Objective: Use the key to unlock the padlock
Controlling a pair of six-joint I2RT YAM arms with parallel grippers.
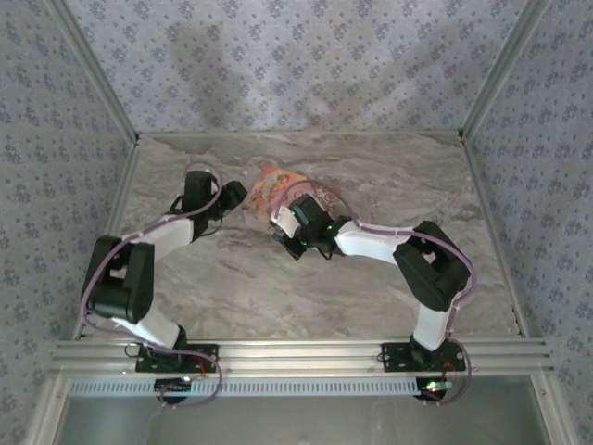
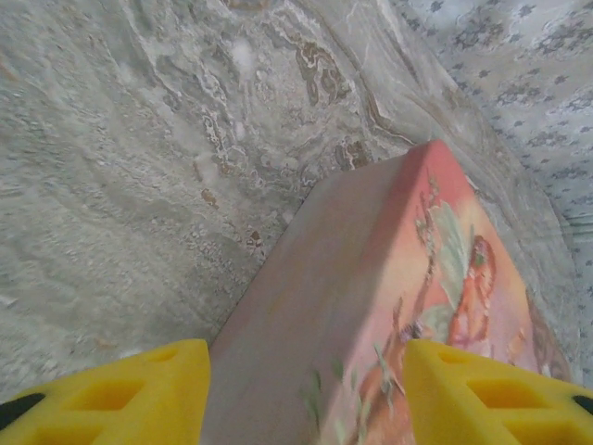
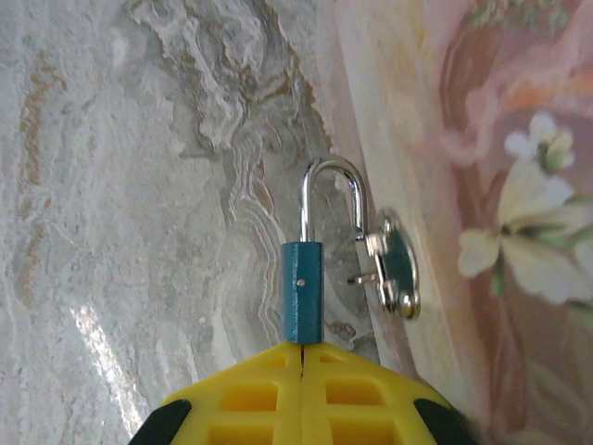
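Padlock place: the padlock (image 3: 302, 292) hangs just beside the edge of the pink box (image 3: 519, 139), over the marbled tabletop (image 3: 111, 185).
Shackle: the silvery shackle (image 3: 332, 171) goes with one leg into the blue body. The other leg reaches the small metal clasp (image 3: 400, 264) on the box edge.
Right end effector: the right end effector (image 3: 303, 357) is pressed together on the lower end of the blue body, pinching it.
Left end effector: the left end effector (image 2: 306, 389) is at the opposite side of the box. Its yellow fingers (image 2: 139, 389) stand apart with the box corner between them. I cannot tell if they press it.
Weight: the padlock looks very light.
Stiffness: body and shackle look rigid, and the box looks hard too, so I think it gives firm support.
Slip: the painted body is narrow and smooth. I judge it can turn between the pads.
Where to hold: the flat sides of the body are best, as now.
Keyhole: I cannot see it. It is probably at the end covered by the fingers.
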